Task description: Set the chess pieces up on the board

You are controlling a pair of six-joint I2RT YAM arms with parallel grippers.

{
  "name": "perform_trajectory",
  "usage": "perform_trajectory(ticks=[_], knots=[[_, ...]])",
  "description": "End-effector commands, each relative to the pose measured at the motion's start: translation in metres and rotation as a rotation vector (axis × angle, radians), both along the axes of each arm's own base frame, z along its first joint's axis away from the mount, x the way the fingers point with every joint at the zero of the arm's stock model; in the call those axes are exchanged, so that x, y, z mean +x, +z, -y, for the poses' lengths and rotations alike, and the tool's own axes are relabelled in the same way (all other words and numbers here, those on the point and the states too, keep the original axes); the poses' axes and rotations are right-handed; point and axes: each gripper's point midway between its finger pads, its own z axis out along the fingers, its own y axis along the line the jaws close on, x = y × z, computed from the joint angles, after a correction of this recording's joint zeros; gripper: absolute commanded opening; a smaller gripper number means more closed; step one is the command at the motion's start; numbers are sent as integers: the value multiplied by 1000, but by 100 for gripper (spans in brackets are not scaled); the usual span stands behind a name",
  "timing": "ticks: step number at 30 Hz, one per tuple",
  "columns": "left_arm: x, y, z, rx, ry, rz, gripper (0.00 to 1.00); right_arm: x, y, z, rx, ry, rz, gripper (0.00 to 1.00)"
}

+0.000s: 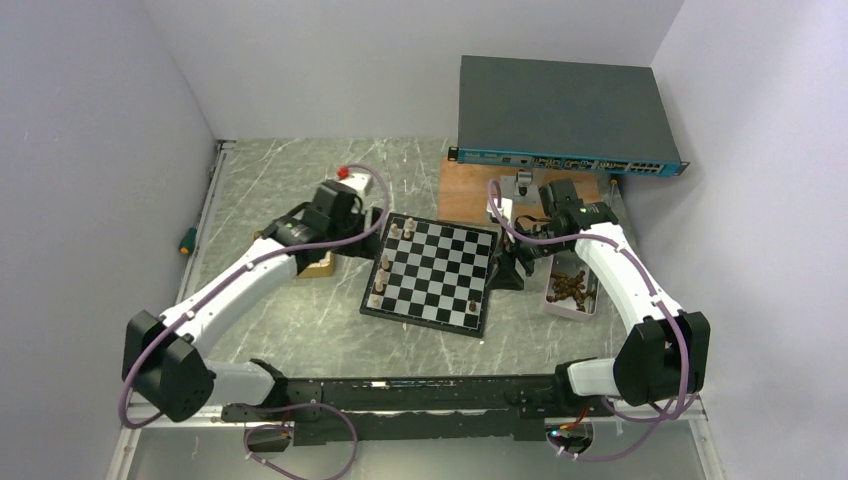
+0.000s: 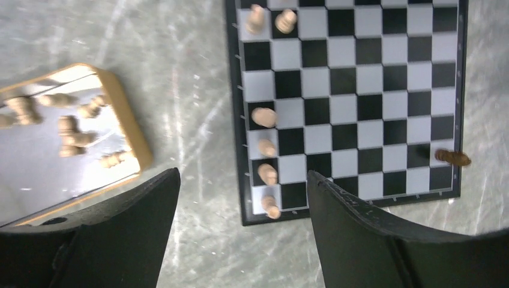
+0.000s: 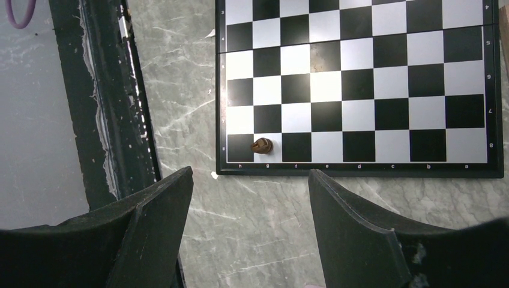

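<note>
Jaws first: L gripper (image 2: 242,172) is spread wide w/ nothing btwn the fingers. It hangs over bare table (image 2: 192,72) in the gap btwn tan tray (image 2: 129,129) and board (image 2: 354,78). R gripper (image 3: 250,171) is also spread and empty, over table just off the board edge on its side.

Task things: seven tan pcs (image 2: 264,117) stand on the board, four strung along the edge file next to L arm and three clustered at its far end. More tan pcs lie loose in the tan tray, pointing every way. One dark pc (image 3: 262,145) sits on a white square in the edge row by R arm, one in from the corner; can't tell if upright or tipped. Rest of the dark stock is in pale tray (image 1: 570,290), beside the board.

Step, my read: early stage, most squares bare, L due for another tan pc. To do it well:
- pick an isolated pc, not one against the rim
- straddle it across the narrow part
- lift straight up before swinging over
- lower onto the centre of an empty square, coming in from the outer edge so standing pcs aren't clipped

Room: tray rim is close on one side of L jaws, board border close on the other. Plank (image 1: 465,190) and black box (image 1: 560,115) crowd the far-R side; walls hem both flanks.
</note>
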Motion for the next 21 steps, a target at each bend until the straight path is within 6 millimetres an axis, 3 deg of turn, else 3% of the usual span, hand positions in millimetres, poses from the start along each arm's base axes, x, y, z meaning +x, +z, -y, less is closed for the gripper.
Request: perform_trajectory(ticks=[1, 7, 10, 19, 21], knots=[[18, 19, -39, -43, 73, 77, 83, 1, 15, -6, 50, 19, 38, 73], [35, 11, -101, -82, 220, 87, 82, 2, 17, -7, 55, 22, 35, 73], [45, -3, -123, -97, 286, 56, 76, 4, 17, -7, 56, 20, 30, 73], [64, -48, -152, -25, 375, -53, 57, 5, 14, -6, 44, 15, 19, 73], [66, -57, -155, -12, 382, -75, 49, 6, 14, -6, 42, 15, 19, 73]])
